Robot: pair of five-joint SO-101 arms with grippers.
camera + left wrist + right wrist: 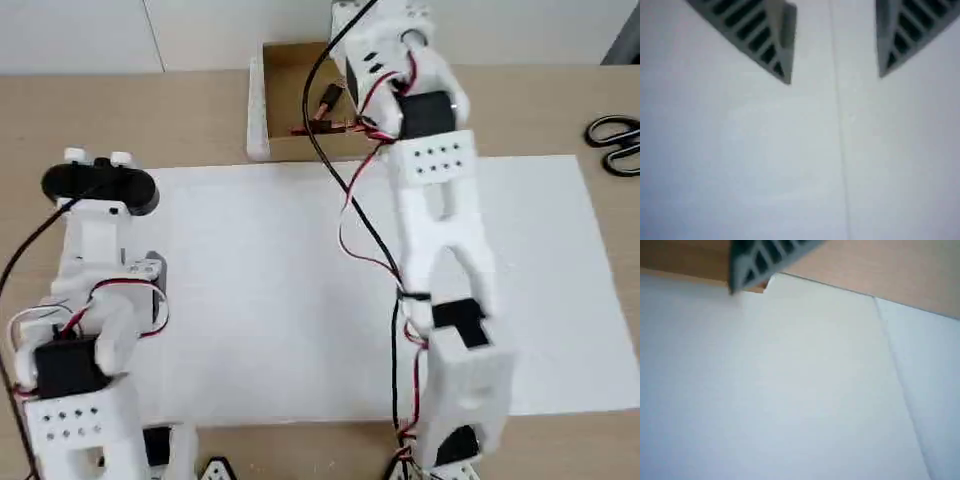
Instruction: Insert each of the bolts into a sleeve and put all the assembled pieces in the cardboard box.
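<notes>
The cardboard box stands at the table's far edge, with a white flap along its left side. The right arm stretches from the near edge across the paper, and its wrist end hangs over the box's opening. In the right wrist view one dark ribbed finger shows above a white surface with a brown strip behind it. My left gripper is open, pointing down close over the white paper with nothing between its fingers. The left arm reaches forward along the left side.
A large white paper sheet covers the middle of the wooden table. Black-handled scissors lie at the far right. Black and red cables trail along the right arm over the paper.
</notes>
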